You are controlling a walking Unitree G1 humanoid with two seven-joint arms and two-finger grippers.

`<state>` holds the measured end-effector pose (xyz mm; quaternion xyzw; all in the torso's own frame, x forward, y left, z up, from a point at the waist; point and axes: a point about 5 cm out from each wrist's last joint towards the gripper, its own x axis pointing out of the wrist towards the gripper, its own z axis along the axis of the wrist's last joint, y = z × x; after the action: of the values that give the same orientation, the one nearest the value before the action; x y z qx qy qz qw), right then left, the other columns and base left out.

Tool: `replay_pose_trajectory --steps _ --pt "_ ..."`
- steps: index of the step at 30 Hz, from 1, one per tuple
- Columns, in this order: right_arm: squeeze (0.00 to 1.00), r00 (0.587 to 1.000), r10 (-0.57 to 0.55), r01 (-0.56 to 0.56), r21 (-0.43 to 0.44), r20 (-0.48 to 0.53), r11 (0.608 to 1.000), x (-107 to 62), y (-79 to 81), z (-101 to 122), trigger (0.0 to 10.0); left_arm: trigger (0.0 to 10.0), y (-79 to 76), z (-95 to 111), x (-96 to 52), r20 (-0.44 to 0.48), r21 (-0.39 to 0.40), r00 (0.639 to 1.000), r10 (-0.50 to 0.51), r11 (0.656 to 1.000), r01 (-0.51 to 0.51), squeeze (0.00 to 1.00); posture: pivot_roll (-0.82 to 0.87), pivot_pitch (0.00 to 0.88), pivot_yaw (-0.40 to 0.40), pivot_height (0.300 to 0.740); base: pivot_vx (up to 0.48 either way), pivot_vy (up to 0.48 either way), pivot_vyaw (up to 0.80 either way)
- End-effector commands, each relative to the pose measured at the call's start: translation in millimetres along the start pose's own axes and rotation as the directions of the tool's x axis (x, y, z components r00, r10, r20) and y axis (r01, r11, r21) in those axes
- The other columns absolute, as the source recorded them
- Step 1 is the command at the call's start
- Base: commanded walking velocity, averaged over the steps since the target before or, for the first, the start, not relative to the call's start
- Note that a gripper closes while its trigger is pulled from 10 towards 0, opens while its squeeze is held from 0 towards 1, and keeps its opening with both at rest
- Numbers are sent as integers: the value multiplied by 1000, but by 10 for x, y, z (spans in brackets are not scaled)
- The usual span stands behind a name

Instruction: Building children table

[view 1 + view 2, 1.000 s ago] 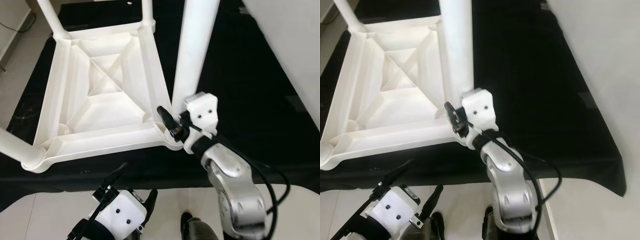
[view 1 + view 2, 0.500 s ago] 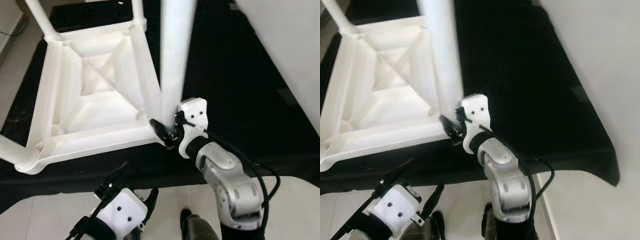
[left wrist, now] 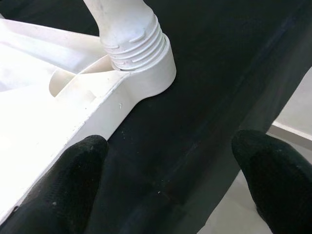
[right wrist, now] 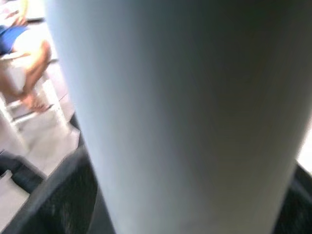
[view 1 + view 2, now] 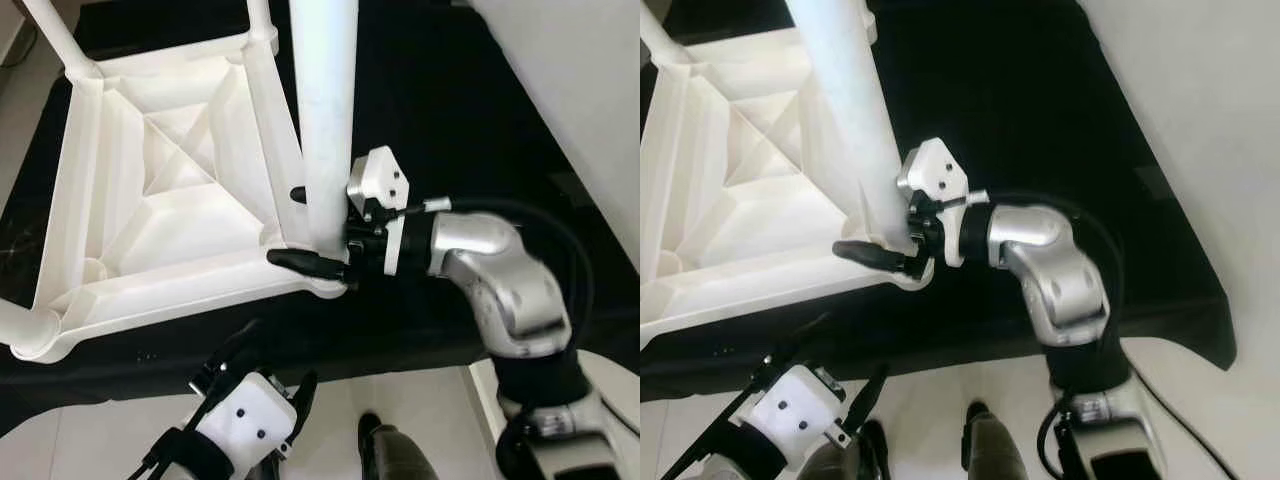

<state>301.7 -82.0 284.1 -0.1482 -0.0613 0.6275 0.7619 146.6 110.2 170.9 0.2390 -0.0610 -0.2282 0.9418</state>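
An upside-down white plastic table (image 5: 110, 180) lies on a black cloth (image 5: 450, 120). A thick white table leg (image 5: 325, 120) stands in its near right corner. My right gripper (image 5: 300, 226) reaches in from the right and is open around the base of this leg, one black finger (image 5: 300, 258) in front and one behind. In the right wrist view the leg (image 4: 185, 112) is very close. My left gripper (image 5: 277, 358) hangs open below the cloth's front edge. Its wrist view shows the leg's ribbed thread (image 3: 129, 36) sitting in the corner socket (image 3: 146, 73).
Other legs stand at the far left (image 5: 55, 35), far right (image 5: 262, 15) and near left (image 5: 15, 320) corners. A white wall (image 5: 580, 90) rises to the right. Pale floor tiles (image 5: 90, 440) lie in front. A person's leg (image 4: 29, 63) shows by a white stool.
My right arm has swung out to the right and its gripper has turned sideways to reach around the leg's base. The leg has gone from tilted to nearly upright. The camera has shifted.
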Motion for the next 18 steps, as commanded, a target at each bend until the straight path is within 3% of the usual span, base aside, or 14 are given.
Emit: replay_pose_trajectory --steps 1,4,5,6,12,18 --pt "0 996 87 -88 6 32 996 11 -9 -5 10000 10000 -43 -40 -13 -23 -8 1000 -16 1000 16 0 -18 318 1 740 0 0 0" --pt "0 992 121 -121 10 34 993 17 -70 -21 10000 10000 -50 -38 -11 -21 -10 1000 -16 1000 16 0 -20 317 0 740 0 0 0" --pt "0 990 135 -135 13 37 991 18 -91 -30 824 10000 -53 -37 -10 -20 -11 1000 -16 1000 16 0 -20 318 2 740 0 0 0" --pt "0 987 154 -155 30 51 987 26 -118 -45 0 10000 -55 -36 -9 -20 -13 1000 -17 1000 17 0 -20 318 2 740 0 0 0" --pt "0 984 170 -173 40 59 984 43 -182 -81 0 10000 -64 -37 -11 -20 -14 1000 -21 1000 21 0 -16 313 7 740 0 0 0" --pt "0 995 89 -92 58 50 994 0 -227 -160 0 10000 -69 -34 -10 -18 -16 1000 -22 1000 21 0 -19 312 9 740 0 0 0"
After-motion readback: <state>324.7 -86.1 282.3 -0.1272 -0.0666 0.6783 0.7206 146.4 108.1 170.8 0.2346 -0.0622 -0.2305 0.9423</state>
